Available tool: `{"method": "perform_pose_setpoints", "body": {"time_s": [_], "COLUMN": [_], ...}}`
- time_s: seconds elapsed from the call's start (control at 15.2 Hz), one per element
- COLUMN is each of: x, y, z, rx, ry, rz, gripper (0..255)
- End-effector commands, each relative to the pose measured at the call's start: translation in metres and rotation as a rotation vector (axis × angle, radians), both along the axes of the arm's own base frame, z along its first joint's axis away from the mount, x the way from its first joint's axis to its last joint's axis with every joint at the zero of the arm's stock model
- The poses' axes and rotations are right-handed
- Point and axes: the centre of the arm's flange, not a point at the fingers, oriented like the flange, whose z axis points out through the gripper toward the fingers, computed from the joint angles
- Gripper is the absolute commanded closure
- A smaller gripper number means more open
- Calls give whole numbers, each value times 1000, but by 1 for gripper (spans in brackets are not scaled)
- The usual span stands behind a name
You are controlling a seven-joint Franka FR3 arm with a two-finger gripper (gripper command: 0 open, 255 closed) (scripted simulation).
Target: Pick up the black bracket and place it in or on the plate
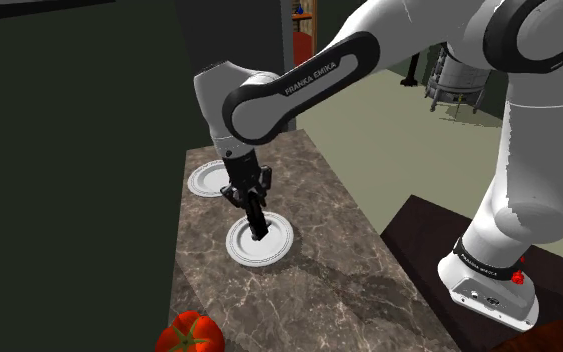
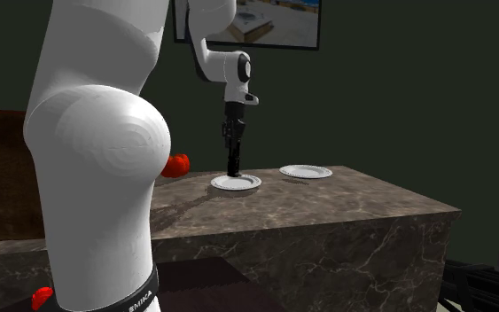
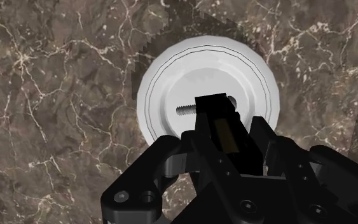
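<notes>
While my gripper is clenched on the black bracket over the middle of the near plate, the risk lies in letting go. Dropped from height, the bracket could tip on its protruding screw and slide off the rim. Nothing else lies in this plate. A second plate sits further along the counter.

Marble counter: 2 white plates, near plate & far plate, apart. Red tomato at shoulder view's lower left. Black gripper pts down, black bracket at its tip over near plate.
</notes>
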Motion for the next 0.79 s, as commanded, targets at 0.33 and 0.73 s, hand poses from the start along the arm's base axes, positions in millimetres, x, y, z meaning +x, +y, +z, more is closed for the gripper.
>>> {"method": "perform_pose_setpoints", "body": {"time_s": [0.33, 0.73], "x": [0, 0], "y": [1, 1], "z": [-23, -23], "rx": [0, 0], "ry": [-1, -1], "rz": [0, 0], "gripper": [255, 0]}}
